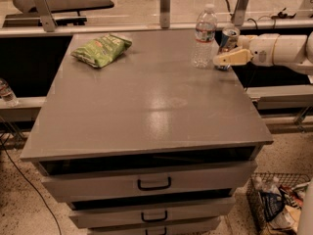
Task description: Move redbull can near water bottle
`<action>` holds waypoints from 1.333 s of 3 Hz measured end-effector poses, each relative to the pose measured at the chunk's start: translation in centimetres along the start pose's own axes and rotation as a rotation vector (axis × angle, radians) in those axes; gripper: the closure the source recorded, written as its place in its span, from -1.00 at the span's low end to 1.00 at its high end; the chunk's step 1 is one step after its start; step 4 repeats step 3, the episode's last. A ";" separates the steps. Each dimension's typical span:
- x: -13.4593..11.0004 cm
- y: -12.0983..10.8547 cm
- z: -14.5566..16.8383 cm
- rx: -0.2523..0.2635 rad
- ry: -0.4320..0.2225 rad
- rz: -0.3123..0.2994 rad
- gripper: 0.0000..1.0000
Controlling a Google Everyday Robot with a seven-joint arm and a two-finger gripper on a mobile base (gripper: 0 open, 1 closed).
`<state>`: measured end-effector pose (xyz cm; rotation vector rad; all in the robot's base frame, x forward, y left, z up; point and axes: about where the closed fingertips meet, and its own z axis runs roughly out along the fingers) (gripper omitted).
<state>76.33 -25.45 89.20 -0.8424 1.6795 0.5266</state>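
- Tall clear plastic water bottle (204, 35) w/ white screw cap stands upright. All places below are given relative to it.
- Slim silver-and-blue metal redbull can (229, 39) is upright just right of the bottle, w/ a narrow gap and no contact. It's shorter than the bottle.
- Cream two-finger gripper (222, 55) on the white arm (281, 49) reaches in from the bottle's right. Its near finger (237, 58) lies across the can's lower front, but it isn't clamped on the can, jaws wide open.
- Step in hand, prob.: pulling back after the set-down beside the bottle. The can looks close enough, so IMO no more travel toward the bottle is needed.
- To do it well: the base should be flat on the grey tabletop (146, 97). Pull back rightward, away from the bottle, w/o dragging the can.
- Risk: the near fingertip pokes out toward the bottle's base, and a leftward nudge could tip the light bottle. The table edge is also just right of the bottle, so there's little margin.
- Hidden: the far finger is behind the can, so its contact can't be confirmed.
- The near finger covers part of the can's base. Can't tell if the can rests on the top or hangs just above.
- The arm is cut off at the frame edge, far right of the bottle.
- Crumpled green snack bag (101, 49) lies well left of the bottle, out of the way.
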 end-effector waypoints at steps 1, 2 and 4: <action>0.1 0.0 0.1 -0.002 0.001 0.003 -1.00; -3.6 1.1 -6.6 0.043 0.009 -0.083 -1.00; -8.9 4.7 -14.6 0.090 0.028 -0.204 -1.00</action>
